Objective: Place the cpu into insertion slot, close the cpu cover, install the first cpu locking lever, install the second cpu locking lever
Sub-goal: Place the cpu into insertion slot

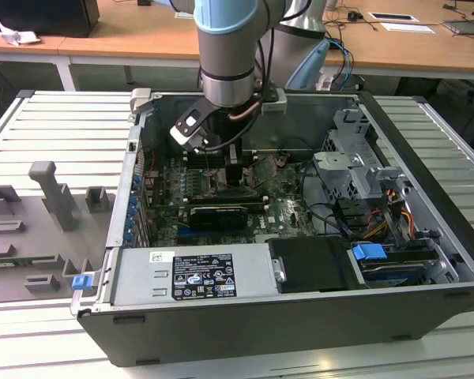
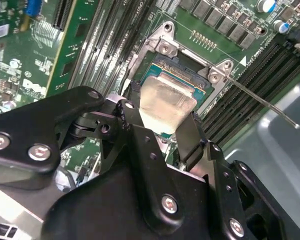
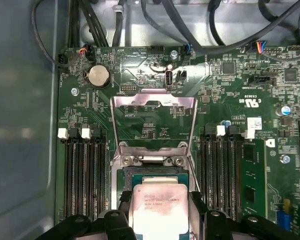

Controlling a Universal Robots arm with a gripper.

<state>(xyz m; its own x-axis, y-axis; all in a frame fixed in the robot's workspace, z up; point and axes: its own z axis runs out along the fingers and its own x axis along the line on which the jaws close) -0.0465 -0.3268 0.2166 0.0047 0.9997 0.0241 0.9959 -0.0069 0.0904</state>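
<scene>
My gripper [image 2: 162, 106] [image 3: 160, 200] is down inside the computer case [image 1: 300, 316], over the green board. Its black fingers [image 2: 190, 137] press the two opposite sides of the cpu [image 2: 166, 107] [image 3: 160, 215], a silver-topped square with a thin green rim. The cpu lies over the insertion slot [image 2: 182, 70]; I cannot tell whether it rests in it. The cpu cover [image 3: 155, 101], a silvery frame with a large window, stands swung up on its hinge just beyond the slot. One thin locking lever [image 2: 265, 102] sticks out, raised, from a corner of the socket. In the exterior view the gripper [image 1: 235, 178] sits mid-board.
Long black memory slots [image 3: 85, 175] [image 3: 217, 175] run along both sides of the socket. Black cables [image 3: 155, 20] and a coin battery [image 3: 97, 75] lie beyond the cover. The power supply [image 1: 193, 276], drive cage [image 1: 355, 158] and case walls surround the board.
</scene>
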